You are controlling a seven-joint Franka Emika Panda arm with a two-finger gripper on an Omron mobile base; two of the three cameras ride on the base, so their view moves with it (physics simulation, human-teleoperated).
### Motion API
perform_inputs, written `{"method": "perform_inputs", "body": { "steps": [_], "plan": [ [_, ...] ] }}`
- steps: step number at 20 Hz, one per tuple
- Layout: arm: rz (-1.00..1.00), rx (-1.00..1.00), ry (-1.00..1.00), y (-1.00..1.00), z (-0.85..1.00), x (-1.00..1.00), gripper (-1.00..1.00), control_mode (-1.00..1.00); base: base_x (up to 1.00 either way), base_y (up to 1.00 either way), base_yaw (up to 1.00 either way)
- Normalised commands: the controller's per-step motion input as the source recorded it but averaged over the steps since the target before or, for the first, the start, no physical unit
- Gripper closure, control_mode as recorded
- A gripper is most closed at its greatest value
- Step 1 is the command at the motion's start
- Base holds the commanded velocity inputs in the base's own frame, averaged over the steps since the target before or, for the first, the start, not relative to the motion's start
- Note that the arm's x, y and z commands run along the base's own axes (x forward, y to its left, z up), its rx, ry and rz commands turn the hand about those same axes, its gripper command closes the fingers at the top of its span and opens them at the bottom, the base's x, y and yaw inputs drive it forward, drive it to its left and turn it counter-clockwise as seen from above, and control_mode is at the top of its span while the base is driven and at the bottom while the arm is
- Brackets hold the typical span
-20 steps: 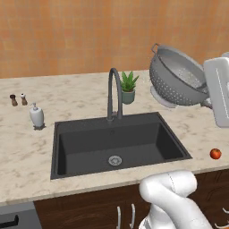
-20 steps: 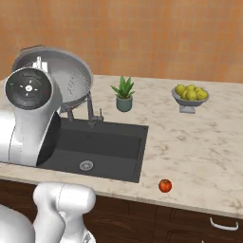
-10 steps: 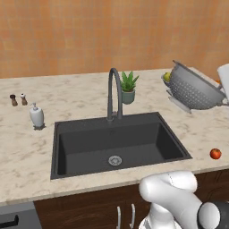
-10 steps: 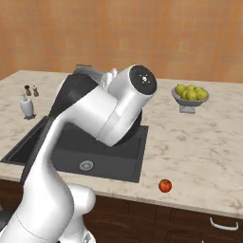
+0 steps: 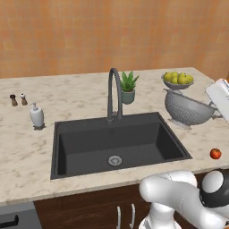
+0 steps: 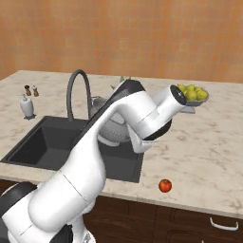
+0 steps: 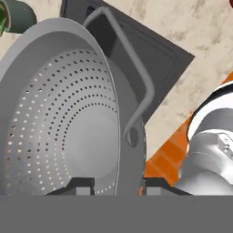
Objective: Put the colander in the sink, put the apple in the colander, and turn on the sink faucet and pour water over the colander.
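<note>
- The hand point(image 7: 113, 184) holds the colander point(image 5: 188, 108) by its rim, one finger inside the bowl and one outside, narrowed on the thin metal edge.
- From the left base view the colander is tilted, to the right of the sink point(image 5: 117, 145), just in front of the bowl of yellow-green fruit point(image 5: 177, 80); I cannot tell whether it rests on the desk point(image 5: 27, 147) or hangs just above it.
- It looks stiff, light sheet metal, smooth and likely slippery; a pinch on the rim lets it swing, so the grip near a side handle seems the safer hold.
- The apple point(image 6: 164, 185) lies on the desk near the front edge, well apart from the colander; small, round, apt to roll.
- The sink faucet point(image 5: 114, 93) arches over the back of the basin, a potted plant point(image 5: 128, 87) just beside it.
- The desk is pale marbled stone, with an orange wall behind it.
</note>
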Motion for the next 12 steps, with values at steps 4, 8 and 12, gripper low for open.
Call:
{"method": "perform_inputs", "body": {
  "steps": [4,8,12],
  "plan": [
    [0.08,-0.25,-0.08,0.04,-0.95,1.00,1.00,-1.00,0.00,0.00,0.00],
    [0.00,-0.23,-0.14,0.27,-0.76,0.84,1.00,-1.00,0.00,0.00,0.00],
    [0.00,-0.08,-0.22,0.57,-0.58,0.53,1.00,-1.00,0.00,0.00,0.00]
  ]
}}
